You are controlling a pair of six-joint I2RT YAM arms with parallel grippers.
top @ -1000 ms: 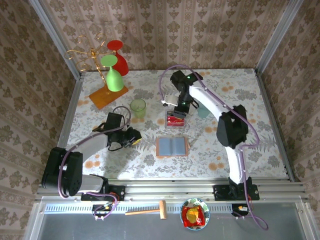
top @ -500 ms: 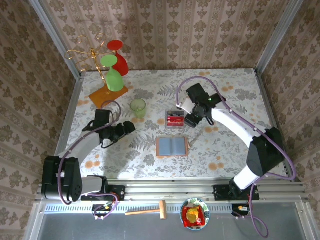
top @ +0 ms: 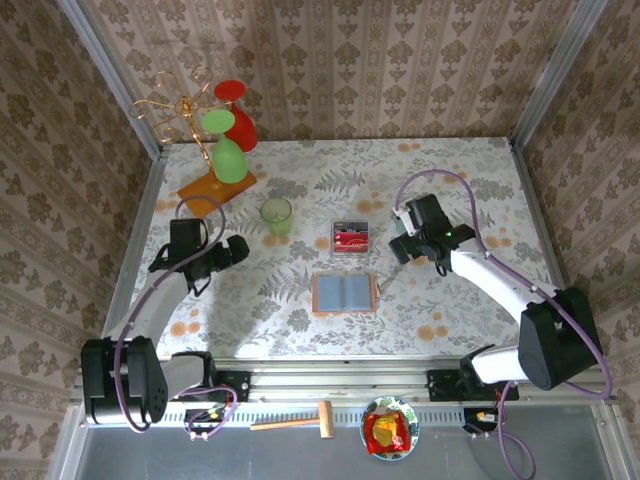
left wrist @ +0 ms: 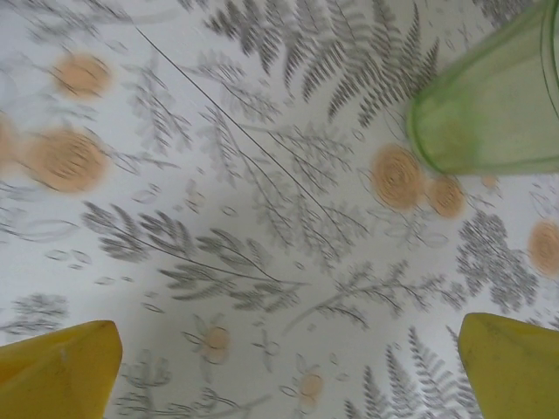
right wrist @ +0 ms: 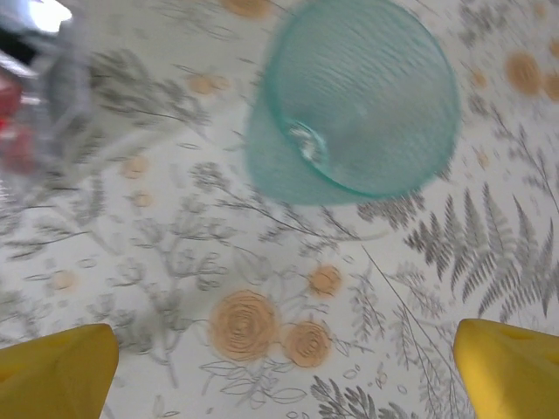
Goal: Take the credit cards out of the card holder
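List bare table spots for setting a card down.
Free: the near strip between card holder and table edge; the far-right corner beyond the right hand. Crowded: the middle, around green cup and clear box; gold rack takes the far-left corner.

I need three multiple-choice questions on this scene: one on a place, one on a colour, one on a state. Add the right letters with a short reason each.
1. Where does the card holder lie? A far left corner; B just on the near side of the clear box; C far right corner.
2. Which colour has the cup in the right wrist view? A red; B black; C teal.
3. The card holder is: A open flat; B folded shut; C standing on edge.
Key: 1 B, it lies directly in front of the box; 2 C, its wall is see-through teal; 3 A, both grey-blue inner halves show.
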